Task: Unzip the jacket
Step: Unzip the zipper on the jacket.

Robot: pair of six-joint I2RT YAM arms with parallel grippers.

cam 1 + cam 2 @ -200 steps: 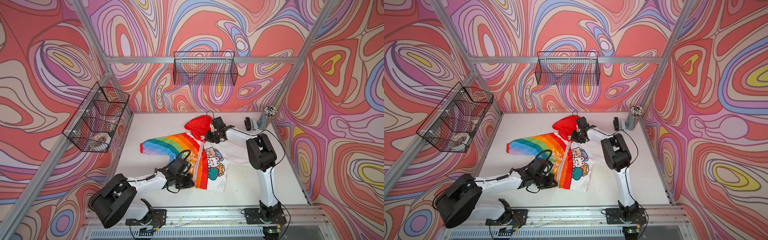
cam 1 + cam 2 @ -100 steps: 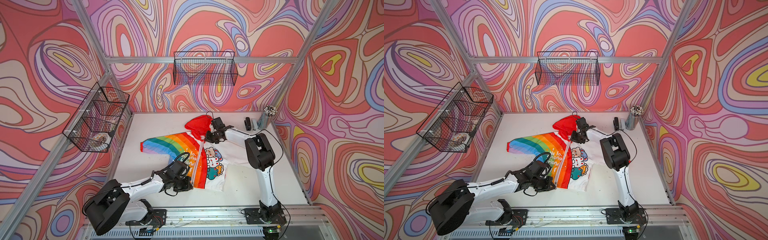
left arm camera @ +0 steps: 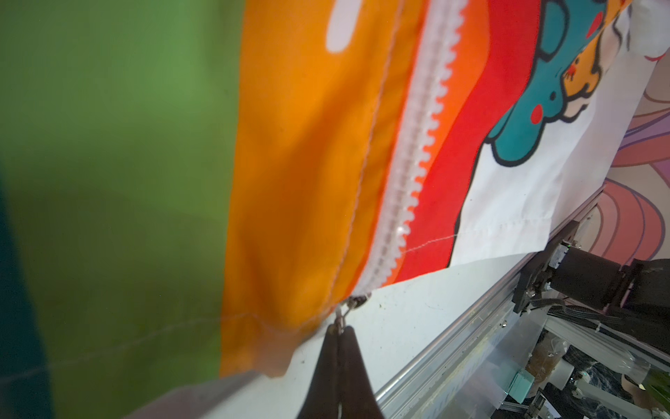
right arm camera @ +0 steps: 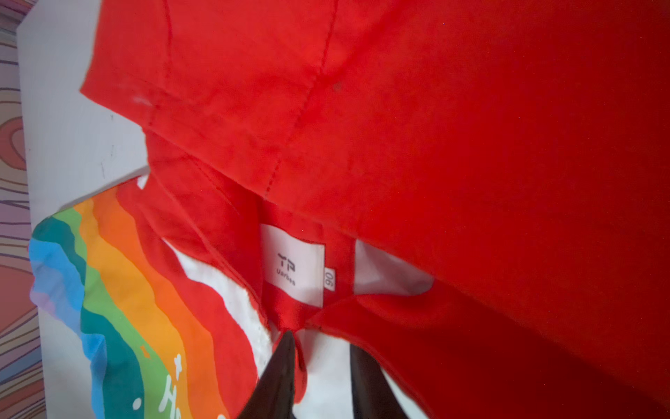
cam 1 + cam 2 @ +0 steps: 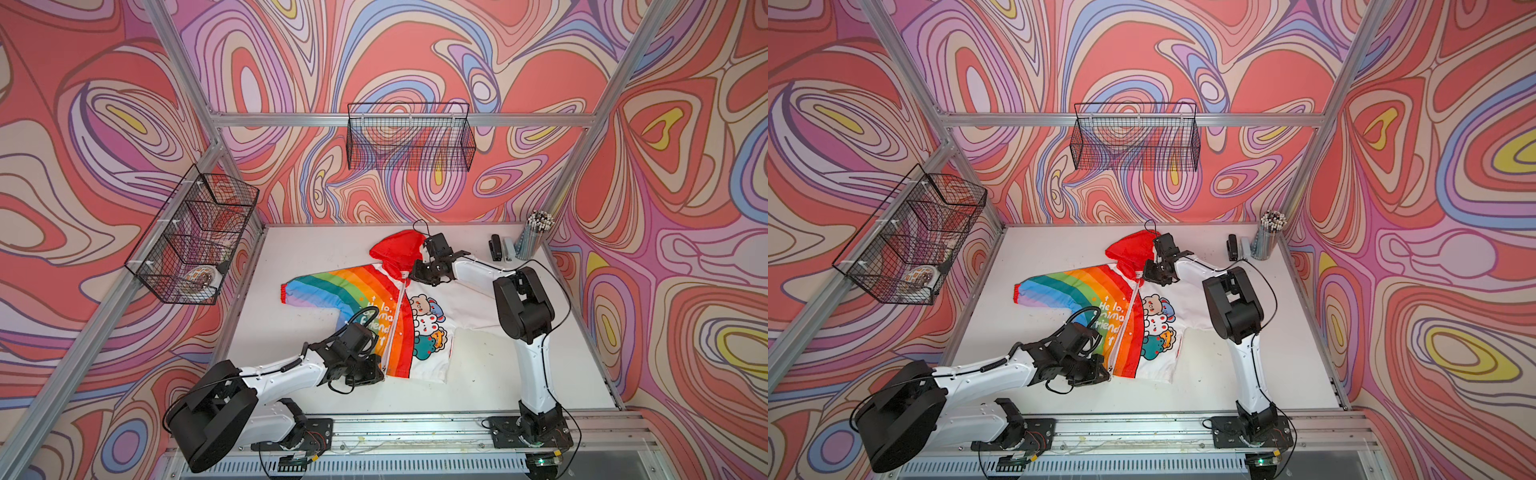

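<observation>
Clearly, the jacket (image 5: 357,286) lay flat and front side up near the middle of the white tabletop (image 5: 316,249). It was a thin, smooth garment with soft wrinkles. One half carried curved rainbow stripes and white lettering. The other half was white with round cartoon animals (image 5: 428,328). The red hood (image 5: 399,249) was bunched at the far end, and the visible sleeve ended in a gathered red cuff (image 5: 284,291).

The left end effector (image 3: 339,330) was closed at the bottom hem of the jacket. In the left wrist view its two dark, tapered fingers were pressed together on the small metal zipper pull (image 3: 348,308), which stood just past the hem edge. From the pull the white plastic zipper (image 3: 406,174) ran along the front between orange and red cloth, and its jagged teeth looked free on one side.

The right end effector (image 4: 324,348) was at the collar, beside the hood. Its fingers (image 4: 282,373) stood apart, so it was open. One pointed tip touched a red fold of the collar, and white cloth showed in the gap. Just beyond lay a white rectangular label (image 4: 293,268) with dark print and a small size tag (image 4: 329,279).

At the far right corner of the tabletop stood a cup of pencils (image 5: 532,239).
</observation>
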